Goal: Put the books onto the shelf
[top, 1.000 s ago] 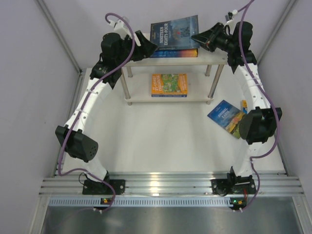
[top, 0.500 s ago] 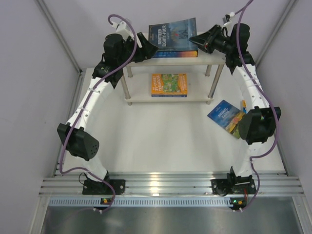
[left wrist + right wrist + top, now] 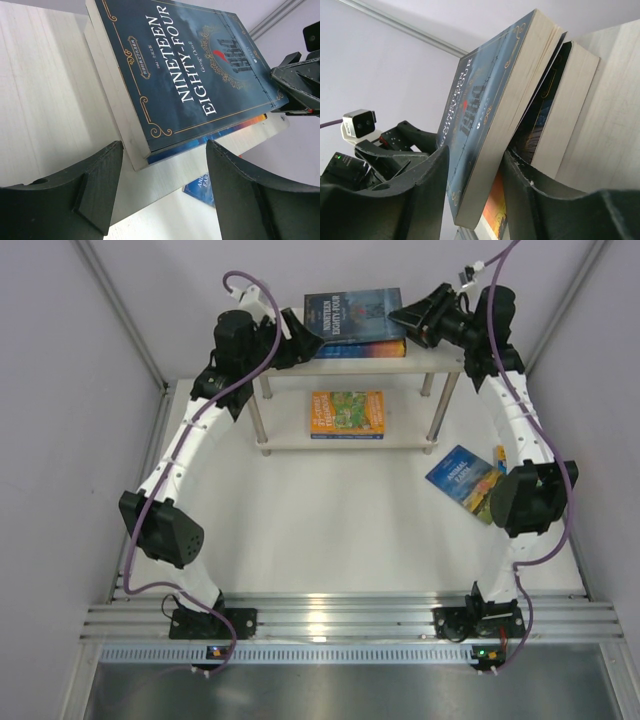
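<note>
The left gripper [image 3: 164,150] is held wide, its matte black, wedge-shaped plastic fingers [image 3: 90,185] set apart either side of the near corner of the Nineteen Eighty-Four paperback [image 3: 190,75], with none of it grasped. The right gripper [image 3: 476,165] is set astride the opposite corner of the same paperback; whether the fingers [image 3: 420,185] press on it cannot be told. The glossy dark-blue cover, edged with gilt scrollwork, rests tilted on a second book with a blue and orange spine [image 3: 360,348], and both are carried by the top board of the shelf [image 3: 440,362], a pale, fine-grained wooden board on silver metal legs. In the top view the left gripper is seen at 9 o'clock of this stack and the right at 3 o'clock. A green illustrated book [image 3: 347,412] is laid on the lower board. The shelf is placed at 12 o'clock of the white table [image 3: 330,530]; at 3 o'clock a blue Animal Farm paperback [image 3: 460,475] is left on the table, partly covered by the right arm.
</note>
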Robot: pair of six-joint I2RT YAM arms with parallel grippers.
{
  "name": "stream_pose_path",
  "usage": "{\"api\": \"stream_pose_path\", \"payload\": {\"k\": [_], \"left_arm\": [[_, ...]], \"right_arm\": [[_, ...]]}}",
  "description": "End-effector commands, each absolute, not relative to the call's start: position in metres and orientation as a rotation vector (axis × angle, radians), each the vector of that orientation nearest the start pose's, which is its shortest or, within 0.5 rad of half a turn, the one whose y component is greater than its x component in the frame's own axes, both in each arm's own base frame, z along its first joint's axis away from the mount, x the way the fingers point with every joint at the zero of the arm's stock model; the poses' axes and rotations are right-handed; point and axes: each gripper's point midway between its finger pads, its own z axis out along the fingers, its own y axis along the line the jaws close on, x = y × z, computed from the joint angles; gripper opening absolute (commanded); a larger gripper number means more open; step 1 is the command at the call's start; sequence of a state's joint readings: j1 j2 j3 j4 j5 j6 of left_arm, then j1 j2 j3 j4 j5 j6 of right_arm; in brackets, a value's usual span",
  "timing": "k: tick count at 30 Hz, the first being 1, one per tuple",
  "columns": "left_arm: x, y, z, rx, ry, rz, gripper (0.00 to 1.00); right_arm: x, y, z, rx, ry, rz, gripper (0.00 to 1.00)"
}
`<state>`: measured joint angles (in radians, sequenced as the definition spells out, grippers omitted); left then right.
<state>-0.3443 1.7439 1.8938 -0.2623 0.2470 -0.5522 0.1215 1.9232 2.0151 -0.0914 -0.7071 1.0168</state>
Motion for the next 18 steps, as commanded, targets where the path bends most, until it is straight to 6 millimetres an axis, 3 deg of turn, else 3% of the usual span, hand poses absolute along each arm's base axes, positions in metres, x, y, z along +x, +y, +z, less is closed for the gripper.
{"api": "stream_pose_path", "payload": {"k": [1,8,13,18], "left_arm": [[0.479,-0.237,0.425,0.023,1.696,-0.892,0.73],[0.48,-0.235,0.426,0.017,1.696,-0.902,0.73],[0.481,-0.23,0.435,0.016,1.664,-0.899,0.73],[0.48,-0.228,0.449,0.013,1.637,-0.919,0.73]], "right_arm": [[0.495,0.197,0.473,0.081,1.646,1.344,0.45],[0.5,0.187,0.466,0.107,1.67,1.286,0.47],[0.498,0.181,0.472,0.107,1.657,1.256,0.44],[0.498,0.182,0.47,0.105,1.661,1.259,0.32]]}}
